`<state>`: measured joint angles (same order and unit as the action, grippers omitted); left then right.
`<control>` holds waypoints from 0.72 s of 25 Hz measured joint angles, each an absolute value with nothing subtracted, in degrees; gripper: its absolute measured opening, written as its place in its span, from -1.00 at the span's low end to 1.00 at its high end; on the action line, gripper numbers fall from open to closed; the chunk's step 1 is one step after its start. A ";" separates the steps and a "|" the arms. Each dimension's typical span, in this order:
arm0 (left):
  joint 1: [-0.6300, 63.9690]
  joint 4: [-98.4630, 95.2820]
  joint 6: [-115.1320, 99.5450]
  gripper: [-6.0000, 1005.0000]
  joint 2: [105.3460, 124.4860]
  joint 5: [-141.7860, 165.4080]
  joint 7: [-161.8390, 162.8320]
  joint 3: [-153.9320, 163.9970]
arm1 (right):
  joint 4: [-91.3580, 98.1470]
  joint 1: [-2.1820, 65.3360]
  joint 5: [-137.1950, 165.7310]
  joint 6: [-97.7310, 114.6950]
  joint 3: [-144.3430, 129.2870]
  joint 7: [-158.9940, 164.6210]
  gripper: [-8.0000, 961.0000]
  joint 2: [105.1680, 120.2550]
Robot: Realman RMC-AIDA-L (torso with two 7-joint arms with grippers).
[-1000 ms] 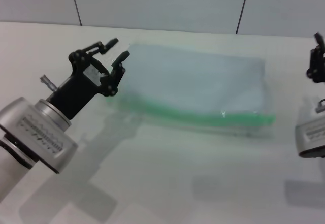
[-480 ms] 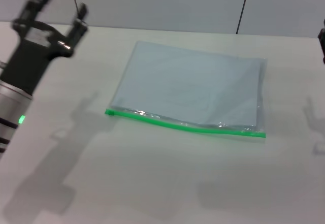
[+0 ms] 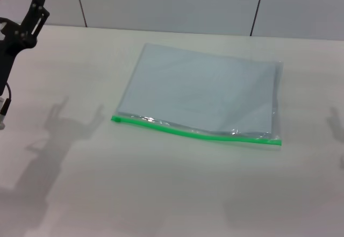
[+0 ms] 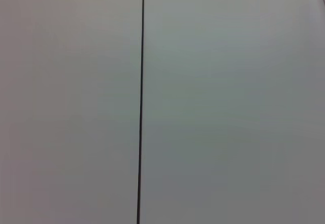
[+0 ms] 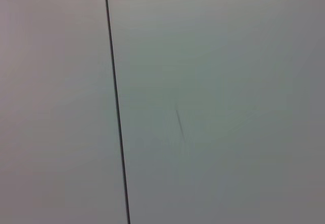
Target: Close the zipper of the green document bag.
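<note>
The green document bag (image 3: 201, 94) lies flat on the desk (image 3: 161, 194), zipper (image 3: 193, 132) nearest me. My left tool (image 3: 19, 19) is raised far left; I cannot tell its state

The left hand (image 3: 19, 16) is cut off at the head view's edge; the right hand is out of sight.

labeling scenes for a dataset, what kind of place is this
Probably a robot test bench or lab, not a home: a plain white table holding only a green document bag, pale panelled walls behind, and the left gripper raised at the edge.
</note>
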<state>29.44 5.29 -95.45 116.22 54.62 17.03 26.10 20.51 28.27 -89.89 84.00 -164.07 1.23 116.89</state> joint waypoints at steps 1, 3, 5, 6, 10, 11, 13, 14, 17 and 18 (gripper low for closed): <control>29.42 5.29 -95.69 0.74 116.23 54.61 17.27 26.11 | 20.59 28.32 -89.89 84.01 -164.08 1.23 0.82 116.89; 29.41 5.28 -95.89 0.74 116.24 54.58 17.44 26.10 | 20.71 28.41 -89.89 84.02 -164.13 1.22 0.81 116.89; 29.41 5.27 -95.91 0.74 116.25 54.58 17.46 26.11 | 20.77 28.43 -89.89 84.02 -164.18 1.23 0.81 116.89; 29.39 5.31 -95.91 0.74 116.28 54.56 17.50 26.10 | 20.80 28.44 -89.89 84.03 -164.20 1.31 0.81 116.90; 29.37 5.52 -95.91 0.74 116.36 54.54 17.56 26.11 | 20.93 28.52 -89.89 84.03 -164.27 1.47 0.80 116.99; 29.36 5.55 -95.91 0.74 116.36 54.53 17.57 26.11 | 20.95 28.57 -89.86 84.03 -164.27 1.48 0.80 116.99; 29.36 5.58 -95.91 0.74 116.37 54.54 17.59 26.14 | 20.99 28.63 -89.59 84.05 -164.27 1.49 0.80 116.99; 29.36 5.59 -95.91 0.74 116.37 54.55 17.59 26.16 | 21.00 28.64 -89.40 84.08 -164.27 1.49 0.80 116.99; 29.35 5.62 -95.91 0.74 116.37 54.55 17.61 26.21 | 21.17 28.65 -89.26 84.12 -164.27 1.50 0.80 116.98; 29.35 5.62 -95.91 0.74 116.37 54.56 17.62 26.29 | 21.32 28.65 -89.26 84.15 -164.27 1.51 0.80 116.98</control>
<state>29.35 5.62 -95.91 116.37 54.56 17.62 26.29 21.32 28.65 -89.26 84.15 -164.27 1.51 116.98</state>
